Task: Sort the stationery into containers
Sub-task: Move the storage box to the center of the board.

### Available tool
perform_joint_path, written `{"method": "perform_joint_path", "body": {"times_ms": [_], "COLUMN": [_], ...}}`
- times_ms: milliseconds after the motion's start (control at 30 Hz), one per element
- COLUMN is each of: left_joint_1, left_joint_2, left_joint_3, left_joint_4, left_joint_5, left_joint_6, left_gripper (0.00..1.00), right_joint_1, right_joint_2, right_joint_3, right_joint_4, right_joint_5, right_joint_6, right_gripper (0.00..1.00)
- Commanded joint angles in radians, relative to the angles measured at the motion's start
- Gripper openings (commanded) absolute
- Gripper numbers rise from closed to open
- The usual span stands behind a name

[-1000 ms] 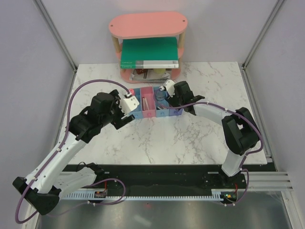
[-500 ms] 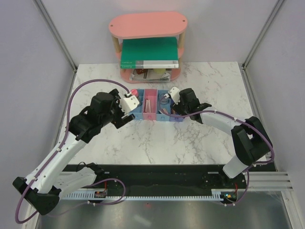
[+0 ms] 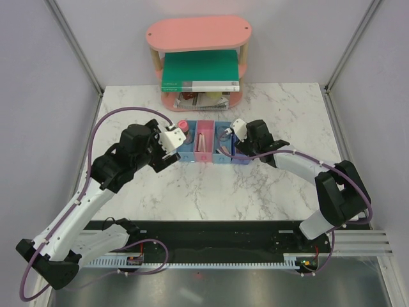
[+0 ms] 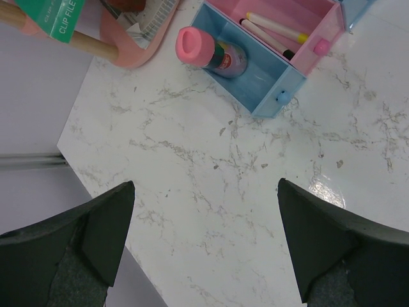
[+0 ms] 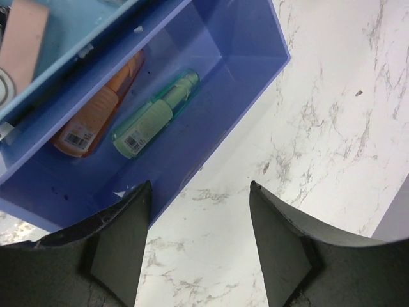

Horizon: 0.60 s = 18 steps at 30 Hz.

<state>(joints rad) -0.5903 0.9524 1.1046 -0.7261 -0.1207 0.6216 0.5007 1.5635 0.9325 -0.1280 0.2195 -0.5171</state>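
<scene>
The containers (image 3: 193, 157) are a joined row of blue, pink, blue and purple-blue bins at the back middle of the table. The left blue bin (image 4: 271, 86) holds a pink-red capped piece (image 4: 192, 43). Yellow-and-black pens (image 4: 276, 29) lie in the pink bin (image 4: 319, 25). The purple-blue bin (image 5: 243, 57) holds a green piece (image 5: 156, 115) and an orange piece (image 5: 96, 125). A pale pink piece (image 5: 25, 38) sits in the blue bin beside it. My left gripper (image 3: 179, 139) (image 4: 204, 187) is open over bare marble left of the row. My right gripper (image 3: 233, 133) (image 5: 199, 187) is open at the purple-blue bin's outer wall.
A pink oval two-tier shelf (image 3: 198, 33) stands behind the bins, holding a large green book (image 3: 199, 69) and notebooks (image 3: 201, 99). Its base (image 4: 128, 45) lies close to the left blue bin. Grey walls and metal posts (image 3: 73, 45) enclose the marble table (image 3: 211, 192).
My right gripper has drawn back from above the bins to the right end of the row. My left gripper has stayed in place beside the left blue bin.
</scene>
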Motion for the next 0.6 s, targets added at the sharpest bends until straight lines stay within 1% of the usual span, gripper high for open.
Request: {"method": "perform_joint_path", "body": {"times_ms": [0,567], "left_joint_1": [0.006,0.004], "left_joint_2": [-0.015,-0.004], "left_joint_3": [-0.009,-0.008], "left_joint_4": [0.033,0.034], "left_joint_5": [0.015,0.026], "left_joint_6": [0.003,-0.005], "left_gripper": [1.0,1.0], "right_joint_1": [-0.042,-0.085], "right_joint_2": [-0.022,-0.028], "right_joint_3": [-0.029,0.003], "right_joint_4": [-0.09,-0.108], "right_joint_5": [0.052,0.055], "right_joint_6": [-0.067,-0.179], "right_gripper": [0.7,0.7]}}
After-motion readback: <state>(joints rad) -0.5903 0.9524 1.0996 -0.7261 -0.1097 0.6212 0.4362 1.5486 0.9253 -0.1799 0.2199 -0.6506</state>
